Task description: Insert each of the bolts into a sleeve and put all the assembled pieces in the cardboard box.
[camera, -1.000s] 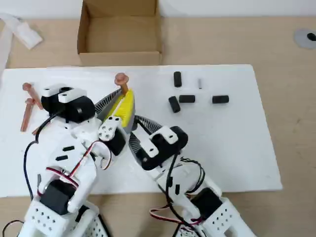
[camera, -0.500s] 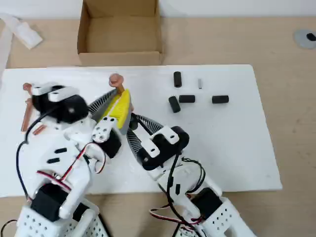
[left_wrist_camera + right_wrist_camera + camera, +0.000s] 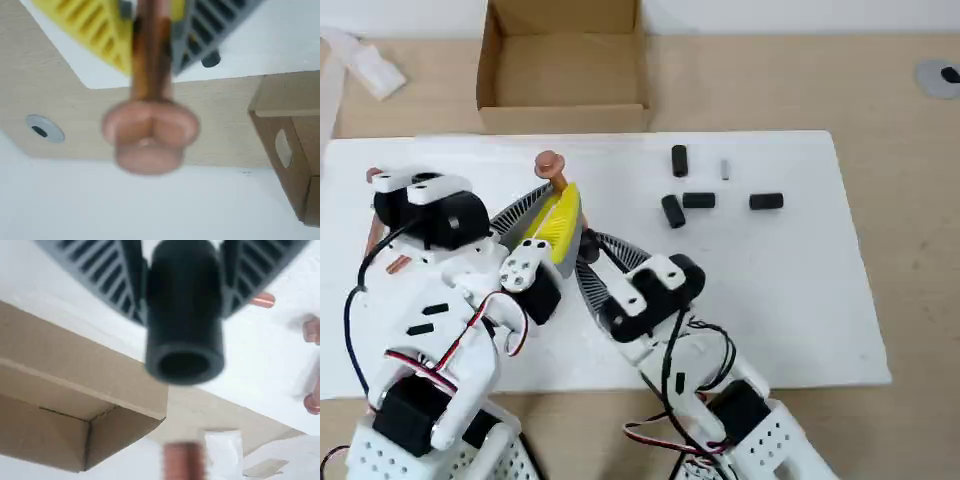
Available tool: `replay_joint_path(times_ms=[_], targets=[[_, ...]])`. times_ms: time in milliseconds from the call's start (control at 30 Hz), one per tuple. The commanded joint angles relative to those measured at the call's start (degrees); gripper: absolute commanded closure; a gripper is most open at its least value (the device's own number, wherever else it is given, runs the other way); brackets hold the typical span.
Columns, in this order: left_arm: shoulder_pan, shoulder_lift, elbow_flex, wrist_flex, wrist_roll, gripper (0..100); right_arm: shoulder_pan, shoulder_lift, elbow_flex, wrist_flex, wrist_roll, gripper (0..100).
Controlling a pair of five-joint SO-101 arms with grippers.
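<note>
Bolt is pinched in the left gripper, sleeve squeezed in the right gripper, both at 6 o'clock from the cardboard box; loose sleeves at their 3 o'clock.

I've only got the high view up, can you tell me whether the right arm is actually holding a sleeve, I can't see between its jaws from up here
Observer: Yes. The right wrist view shows a black sleeve clamped between the right arm's jaws.
Operator: Anything inside it?
Observer: No. Its open end faces away from the wrist, and the bore looks dark and empty.
Operator: How is the left arm holding its bolt?
Observer: The left wrist view shows the bolt gripped by its shank between the left arm's jaws, with the head sticking out past their tips.
</note>
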Motion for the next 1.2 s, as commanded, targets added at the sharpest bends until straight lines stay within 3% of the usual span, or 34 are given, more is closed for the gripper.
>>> replay_joint_path(times_ms=[0,800,1167], targets=[[-0.4,-0.6,-0.4,-0.3,0.4,100,-0.5,-0.7,-0.6,0.1,-0.7,98.9],[-0.2,-0.5,1.5,0.6,-4.7,100,-0.5,-0.7,-0.6,0.1,-0.5,98.9],[3.9,-0.5,1.5,4.5,-4.8,100,-0.5,-0.7,-0.5,0.1,-0.6,98.9]])
